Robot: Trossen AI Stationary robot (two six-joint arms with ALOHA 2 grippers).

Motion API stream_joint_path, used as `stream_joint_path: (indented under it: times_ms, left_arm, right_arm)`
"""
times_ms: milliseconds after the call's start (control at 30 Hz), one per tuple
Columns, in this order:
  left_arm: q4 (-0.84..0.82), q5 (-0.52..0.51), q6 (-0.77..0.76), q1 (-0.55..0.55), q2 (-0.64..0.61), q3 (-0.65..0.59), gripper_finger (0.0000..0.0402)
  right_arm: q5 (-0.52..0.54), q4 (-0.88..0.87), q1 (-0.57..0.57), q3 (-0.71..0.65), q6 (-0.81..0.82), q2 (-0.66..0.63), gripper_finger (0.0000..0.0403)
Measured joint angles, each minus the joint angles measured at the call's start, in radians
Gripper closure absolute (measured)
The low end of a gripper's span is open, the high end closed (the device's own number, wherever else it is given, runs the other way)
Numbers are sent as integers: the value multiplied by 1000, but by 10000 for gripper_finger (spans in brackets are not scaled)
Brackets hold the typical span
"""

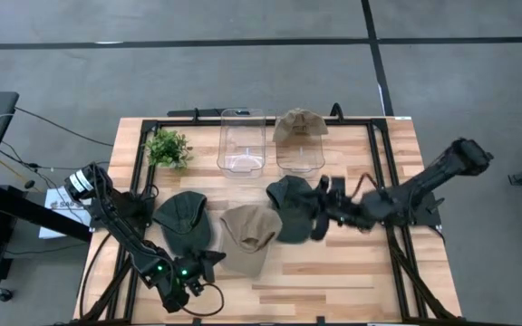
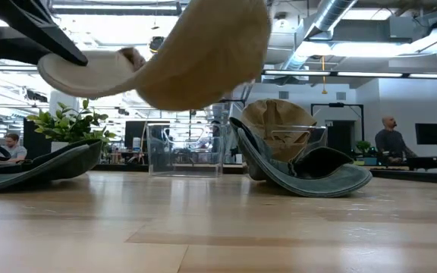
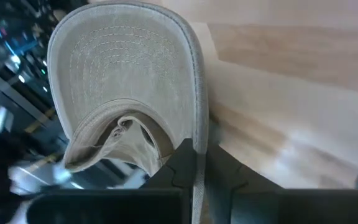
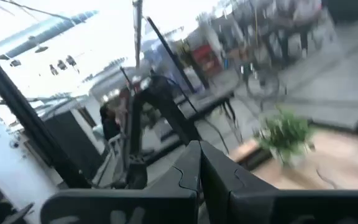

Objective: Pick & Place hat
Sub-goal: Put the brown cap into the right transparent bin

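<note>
Since the left gripper sits at the near left of the table with its fingers pinched on the brim edge of the tan hat, the step in hand looks like carrying that hat to a bin. The low view shows the hat hanging clear of the wood. The hold is thin, only the rim of a soft brim, so I would keep the travel slow and level to stop the crown swinging or the fabric slipping out. I would also raise it enough to pass over a bin's rim before letting go.

Just left of the carried hat, 1 dark green hat lies flat on the table, near the left arm. The plant stands behind it at the far left corner, out of the likely path. At the far edge stand 2 clear bins side by side. The empty bin looks like the natural target. The second bin already carries another tan hat on top.

Right of the carried hat, a second dark green hat rests tilted on the table, close enough to be brushed. The right gripper hovers at that hat's right side, fingers pressed together with nothing between them. That arm reaches towards the middle, so the carry should stay left of it.
</note>
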Motion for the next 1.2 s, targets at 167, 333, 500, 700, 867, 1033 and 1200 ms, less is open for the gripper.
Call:
stream_joint_path:
  times_ms: [167,333,500,700,867,1033,1200]
  left_arm:
    - [8,-17,168,-3,0,0,384]
    - [19,-12,240,-3,0,0,384]
    - [34,-10,246,-3,0,0,384]
    - [42,-9,246,-11,0,0,384]
    - [47,-9,246,-14,0,0,384]
    - [48,-9,246,-14,0,0,381]
    - [51,-9,246,-15,0,0,375]
  right_arm:
    - [-201,-273,-140,0,214,-75,403]
    - [-469,-415,-262,0,318,-73,403]
    - [-682,-447,-336,0,330,-23,403]
    - [-804,-437,-366,0,317,58,384]
    - [-836,-419,-389,0,314,120,333]
    - [-866,-391,-417,0,339,167,279]
    - [-940,-386,-451,0,390,217,233]
